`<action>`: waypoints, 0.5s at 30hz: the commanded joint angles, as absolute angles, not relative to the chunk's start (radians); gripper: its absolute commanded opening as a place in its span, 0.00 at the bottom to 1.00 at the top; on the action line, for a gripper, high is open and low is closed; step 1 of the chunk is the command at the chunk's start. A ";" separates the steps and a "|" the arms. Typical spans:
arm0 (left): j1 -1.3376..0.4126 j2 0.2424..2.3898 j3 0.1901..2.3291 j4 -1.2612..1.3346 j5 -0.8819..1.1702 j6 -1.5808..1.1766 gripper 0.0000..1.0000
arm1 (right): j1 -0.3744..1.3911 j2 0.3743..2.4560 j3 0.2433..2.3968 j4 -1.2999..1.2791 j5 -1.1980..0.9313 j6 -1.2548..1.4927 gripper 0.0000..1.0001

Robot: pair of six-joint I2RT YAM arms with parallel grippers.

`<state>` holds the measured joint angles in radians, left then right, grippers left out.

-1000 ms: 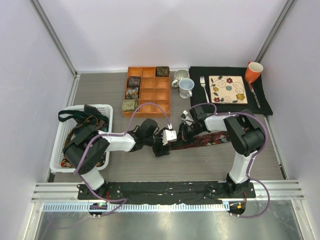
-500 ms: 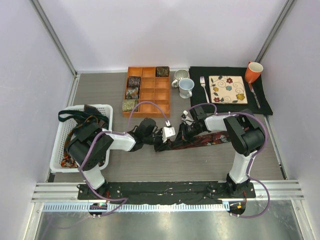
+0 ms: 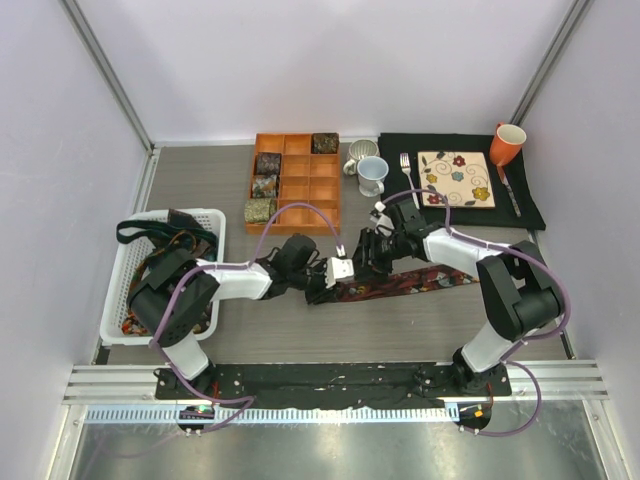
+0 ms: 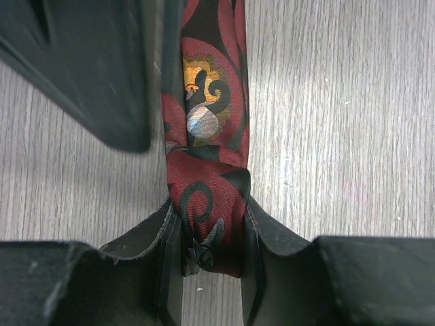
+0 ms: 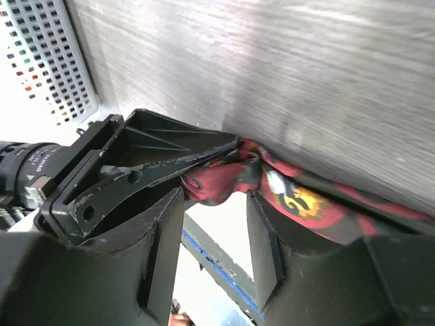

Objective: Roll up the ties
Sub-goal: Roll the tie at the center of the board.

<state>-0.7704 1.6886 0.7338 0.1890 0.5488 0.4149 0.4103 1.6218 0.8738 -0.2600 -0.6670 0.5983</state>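
Observation:
A maroon tie [image 3: 405, 283] with black swirls and gold motifs lies flat on the table, running right from both grippers. My left gripper [image 3: 326, 283] is shut on its folded left end, which shows between the jaws in the left wrist view [image 4: 207, 224]. My right gripper [image 3: 362, 262] is open just right of the left one. In the right wrist view its jaws [image 5: 214, 198] stand apart just below the tie's bunched end [image 5: 221, 182], and the left gripper's fingers [image 5: 146, 170] touch that end. Several rolled ties [image 3: 264, 185] sit in an orange divided tray [image 3: 310, 190].
A white basket [image 3: 215, 225] with loose ties stands at the left. Two mugs [image 3: 371, 174] stand behind the grippers. A black placemat [image 3: 395, 150] at the back right carries a fork, a floral plate [image 3: 455, 178], a knife and an orange mug [image 3: 507, 142].
My right arm's elbow has swung out to the right and its gripper has shifted slightly back. My left gripper has closed on the tie's end and barely moved.

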 commanded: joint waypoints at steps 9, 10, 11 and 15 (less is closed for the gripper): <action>-0.770 1.730 0.759 0.040 0.497 0.434 0.17 | 0.518 1.712 0.899 -0.181 -0.640 0.634 0.46; -0.770 1.733 0.761 0.040 0.497 0.433 0.17 | 0.520 1.716 0.899 -0.175 -0.635 0.635 0.44; -0.769 1.733 0.762 0.040 0.495 0.433 0.17 | 0.520 1.730 0.902 -0.170 -0.631 0.634 0.41; -0.770 1.740 0.772 0.031 0.489 0.430 0.21 | 0.518 1.756 0.905 -0.176 -0.627 0.614 0.07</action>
<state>-0.7704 1.6985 0.7681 0.1284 0.5423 0.4225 0.5175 1.7233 0.8818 -0.2035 -0.6899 0.6361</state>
